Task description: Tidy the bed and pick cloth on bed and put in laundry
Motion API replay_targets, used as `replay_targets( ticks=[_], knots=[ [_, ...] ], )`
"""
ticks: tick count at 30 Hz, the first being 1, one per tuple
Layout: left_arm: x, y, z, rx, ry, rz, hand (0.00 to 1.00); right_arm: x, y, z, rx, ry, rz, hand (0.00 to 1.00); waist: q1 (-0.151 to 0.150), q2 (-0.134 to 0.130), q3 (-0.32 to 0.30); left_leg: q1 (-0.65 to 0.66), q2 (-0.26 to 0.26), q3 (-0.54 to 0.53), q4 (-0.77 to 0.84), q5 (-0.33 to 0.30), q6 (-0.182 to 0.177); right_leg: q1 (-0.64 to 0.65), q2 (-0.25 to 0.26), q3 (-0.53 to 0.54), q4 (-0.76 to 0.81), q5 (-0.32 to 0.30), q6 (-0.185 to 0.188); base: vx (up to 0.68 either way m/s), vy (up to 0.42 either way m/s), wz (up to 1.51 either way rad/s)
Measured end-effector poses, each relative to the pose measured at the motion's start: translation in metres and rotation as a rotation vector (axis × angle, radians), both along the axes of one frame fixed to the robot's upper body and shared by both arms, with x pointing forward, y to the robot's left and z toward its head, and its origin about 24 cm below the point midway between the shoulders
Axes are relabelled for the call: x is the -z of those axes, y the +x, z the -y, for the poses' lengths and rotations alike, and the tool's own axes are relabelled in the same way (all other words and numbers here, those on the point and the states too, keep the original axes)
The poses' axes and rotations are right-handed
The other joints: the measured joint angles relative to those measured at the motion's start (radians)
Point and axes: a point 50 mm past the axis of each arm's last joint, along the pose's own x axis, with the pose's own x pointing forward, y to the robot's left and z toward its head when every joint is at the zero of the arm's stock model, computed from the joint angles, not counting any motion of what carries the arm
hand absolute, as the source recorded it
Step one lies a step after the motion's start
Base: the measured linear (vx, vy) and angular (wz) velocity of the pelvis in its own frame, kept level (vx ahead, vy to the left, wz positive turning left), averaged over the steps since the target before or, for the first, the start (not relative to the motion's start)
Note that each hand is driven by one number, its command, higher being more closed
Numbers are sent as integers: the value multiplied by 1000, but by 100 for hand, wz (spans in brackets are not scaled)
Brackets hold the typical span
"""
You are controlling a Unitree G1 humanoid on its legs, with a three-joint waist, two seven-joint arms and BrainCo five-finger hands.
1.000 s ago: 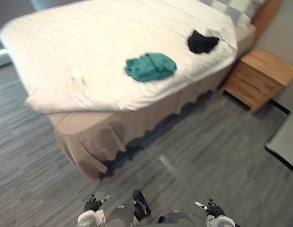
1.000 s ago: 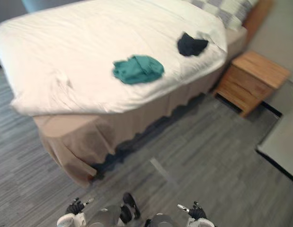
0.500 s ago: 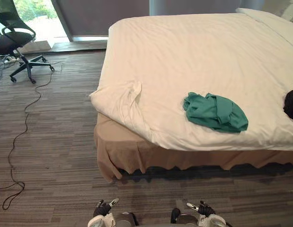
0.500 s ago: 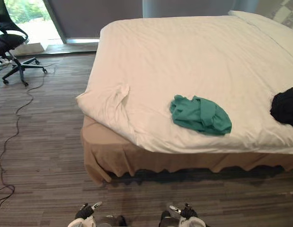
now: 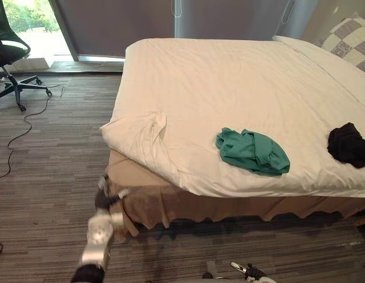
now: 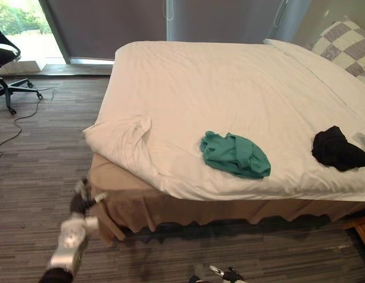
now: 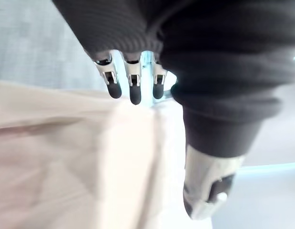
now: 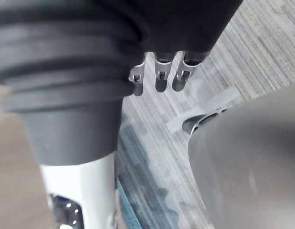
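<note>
While left hand (image 5: 105,199) hovers by bed (image 5: 229,82) skirt, loose, spread, empty: raise it to rumpled duvet corner (image 5: 144,131) just above, smooth flat. Green cloth (image 5: 253,151) lies on bed well right of hand, black cloth (image 5: 349,144) beyond. Right hand (image 5: 253,272) low, relaxed, empty.

The green cloth (image 5: 253,151) right of centre is ringed by bare duvet (image 5: 229,88); passage is bounded by the bunched corner (image 5: 141,132), left, and black cloth (image 5: 349,144), far right.
</note>
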Motion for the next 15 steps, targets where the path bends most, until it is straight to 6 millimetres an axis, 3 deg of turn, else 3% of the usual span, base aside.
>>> replay_targets(
  ticks=[2,4,6,10,13,15],
  knots=[
    [-28,7,-6,26,185,57,0,0,-14,3,-34,-26,-24,0,3,3,-5,8,8,29,-2,-8,-10,23,8,11,-31,14,-3,-35,-38,-12],
    [-47,17,-8,34,251,96,0,0,-14,1,-57,-28,-21,0,4,-1,-7,8,20,79,-1,-13,-15,24,13,17,-46,24,-5,-29,-25,-9],
    [-80,36,-6,56,322,165,0,-2,-11,-1,-86,-30,1,0,2,-12,-5,-15,26,118,1,-3,-17,-5,15,32,-50,38,-5,-35,-30,-15],
    [-140,74,6,73,428,241,0,-9,24,-5,-134,-30,106,0,-10,-36,51,-99,24,148,29,14,-4,-107,11,72,-41,74,-7,-49,-18,-18],
    [-156,95,11,35,481,190,0,-19,47,-6,-170,-40,192,0,-37,-39,113,-144,28,159,48,14,-2,-150,9,86,-40,93,-4,-79,-18,-12],
    [-164,107,16,11,532,142,0,-24,60,-9,-240,-57,237,0,-40,-42,152,-182,36,176,66,5,4,-182,10,102,-39,104,-4,-92,-17,-18]
  ],
)
